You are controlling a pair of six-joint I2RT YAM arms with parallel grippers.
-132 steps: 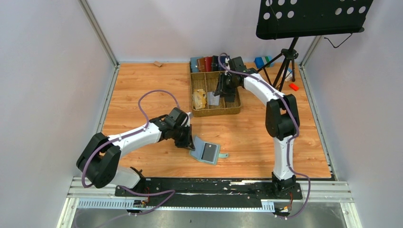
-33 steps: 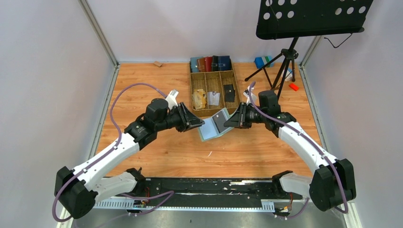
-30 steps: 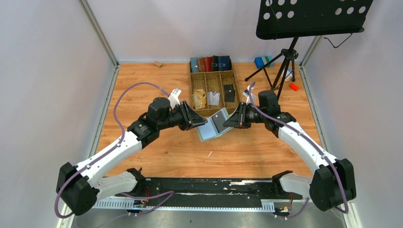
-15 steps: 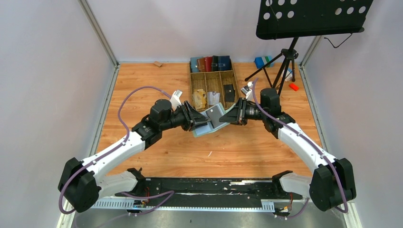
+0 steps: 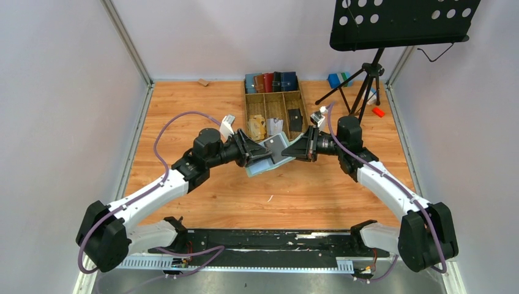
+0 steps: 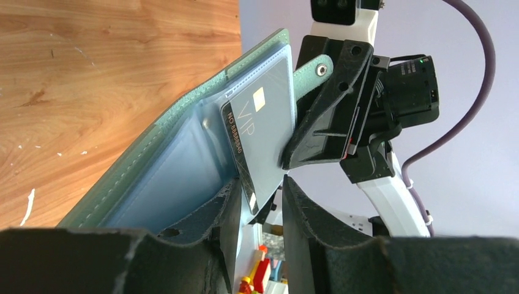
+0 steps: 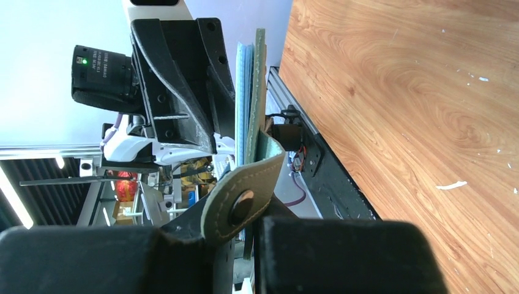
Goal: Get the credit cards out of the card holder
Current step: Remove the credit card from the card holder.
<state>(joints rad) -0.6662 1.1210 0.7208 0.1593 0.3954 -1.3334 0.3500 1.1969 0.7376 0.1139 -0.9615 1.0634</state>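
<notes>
Left claw [image 6: 262,191] straddles a credit card [image 6: 260,131] marked "VIP" in the card holder [image 6: 165,177].

From the left wrist, the lower corner of the card [image 6: 260,131] lies between the fingers of the left gripper [image 6: 263,202]. They are blurred and cut off by the bottom edge, so you cannot judge if they touch it. From the right wrist, the wallet [image 7: 260,79] stands edge-on and hides its inside. Its strap [image 7: 242,196] covers the hold of the right gripper [image 7: 248,236]. From above, what lies in the tray [image 5: 245,113] is a row of wallets and some cards.
</notes>
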